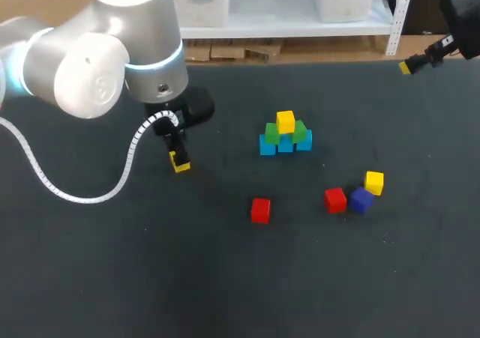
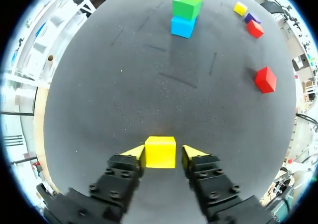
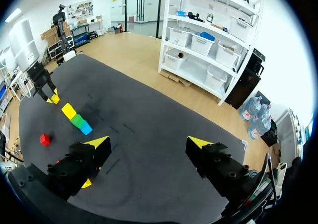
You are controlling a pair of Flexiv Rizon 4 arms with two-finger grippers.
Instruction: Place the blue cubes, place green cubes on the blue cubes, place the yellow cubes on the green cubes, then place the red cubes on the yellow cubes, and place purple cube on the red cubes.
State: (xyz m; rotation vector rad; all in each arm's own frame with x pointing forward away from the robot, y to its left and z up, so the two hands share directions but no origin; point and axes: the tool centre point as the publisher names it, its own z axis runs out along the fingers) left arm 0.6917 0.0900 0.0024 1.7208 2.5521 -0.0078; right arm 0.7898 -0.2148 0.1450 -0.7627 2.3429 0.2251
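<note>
left gripper [image 2: 163, 154]: closing on a yellow cube [image 2: 160, 151], one tip on each side; sat left of centre in head view, low over the table [image 1: 112, 278]
that yellow cube: between the left fingertips, well apart from the stack
stack: upper middle of head view, to the right of the left gripper; blue cubes [image 1: 285, 145] in a row at the bottom, green cubes [image 1: 272, 134] on them, top yellow cube [image 1: 285, 120] on the greens
lone red cube [image 1: 260, 210]: on the table, centre of head view, below the stack, touching nothing
right cluster: second red cube [image 1: 335, 199] just beside purple cube [image 1: 361, 200], loose yellow cube [image 1: 374, 182] against the purple one's upper right; lower right of the stack
right gripper [image 3: 149, 144]: fingers spread wide, nothing between them; was at the upper right corner of head view, far from all cubes
</note>
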